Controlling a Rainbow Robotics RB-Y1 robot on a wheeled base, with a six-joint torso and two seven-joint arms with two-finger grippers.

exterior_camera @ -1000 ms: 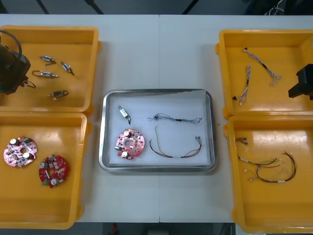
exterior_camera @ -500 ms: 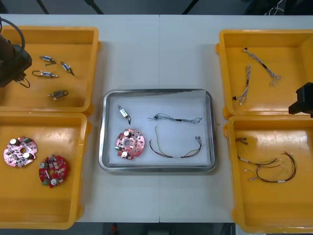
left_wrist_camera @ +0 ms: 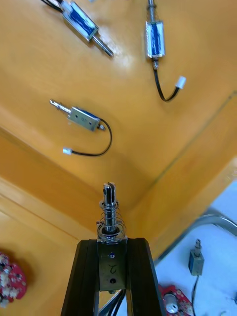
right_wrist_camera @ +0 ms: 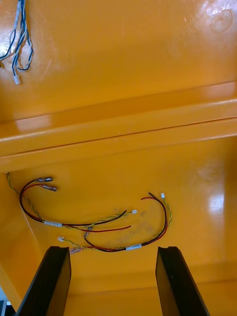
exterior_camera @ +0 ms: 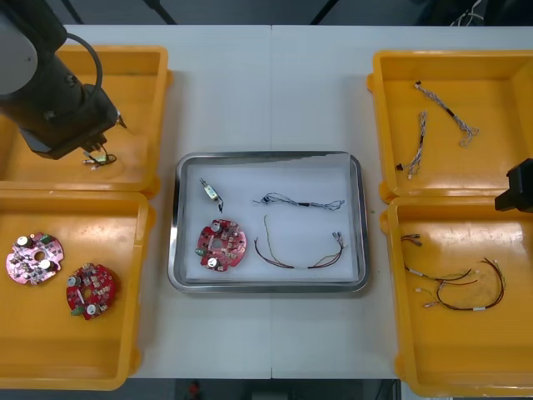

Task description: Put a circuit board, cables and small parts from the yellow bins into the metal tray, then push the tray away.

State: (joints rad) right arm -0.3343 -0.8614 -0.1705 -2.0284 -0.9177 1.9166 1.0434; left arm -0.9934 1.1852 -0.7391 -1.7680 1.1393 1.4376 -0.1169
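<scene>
My left gripper (left_wrist_camera: 111, 244) is shut on a small metal part (left_wrist_camera: 110, 207) with a spring. It hangs over the far left yellow bin (exterior_camera: 141, 75), near the corner closest to the tray; my left arm (exterior_camera: 54, 100) covers most of that bin. Several more small metal parts (left_wrist_camera: 81, 117) lie on the bin floor beyond the fingers. The metal tray (exterior_camera: 356, 218) holds a red circuit board (exterior_camera: 222, 247), a small metal part (exterior_camera: 211, 192), a dark cable (exterior_camera: 300, 202) and a red and yellow cable (exterior_camera: 300, 254). My right gripper (right_wrist_camera: 113, 281) is open above red and yellow cables (right_wrist_camera: 94, 227).
The near left bin (exterior_camera: 125, 350) holds two circuit boards (exterior_camera: 33, 258). Blue and white cables (exterior_camera: 420, 142) lie in the far right bin. My right gripper (exterior_camera: 518, 187) sits at the table's right edge, over the ridge between the two right bins.
My left arm has swung in from the left edge to over the far left bin, covering most of the parts there. My right gripper has slid slightly toward the near bin.
</scene>
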